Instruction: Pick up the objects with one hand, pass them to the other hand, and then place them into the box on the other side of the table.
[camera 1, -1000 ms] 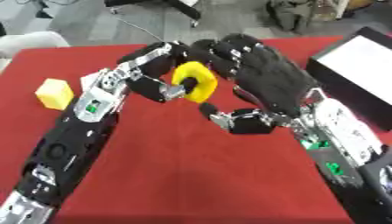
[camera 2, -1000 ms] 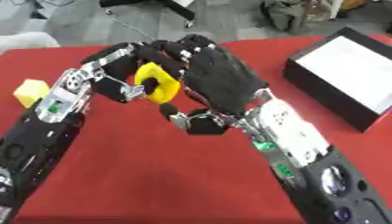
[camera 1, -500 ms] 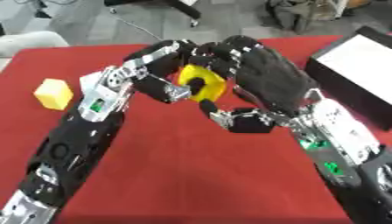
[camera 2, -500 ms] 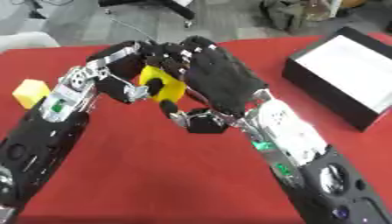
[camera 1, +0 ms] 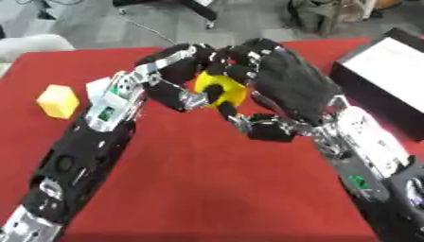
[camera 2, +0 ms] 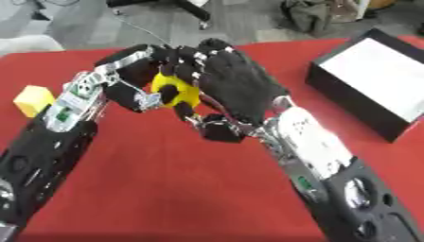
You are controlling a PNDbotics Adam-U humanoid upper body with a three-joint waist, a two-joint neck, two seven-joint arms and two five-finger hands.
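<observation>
Both hands meeting mid-air over the red desk (camera 1: 207, 189), well left of the black box (camera 2: 373, 80). Yellow ring-shaped object (camera 1: 220, 90) sandwiched right between them. Left hand (camera 1: 178, 78) curled round it from the left, fingers (camera 1: 178, 53) arched over the top and thumb tucked under. Right hand (camera 2: 240, 90) wrapped over it from the right, fingers (camera 2: 195, 54) bent across the ring's upper rim, thumb folded low beside it. Can't tell which hand actually carries the weight, both touching it.

Yellow block (camera 1: 58, 100) sitting beside a white one far left of the box, near the desk's left edge, well apart from the hands. Box parked at the right edge, white inside, open top. Loads of bare red cloth below the hands and between hands and box. Grey floor past the far edge. No readable writing or labels anywhere.
</observation>
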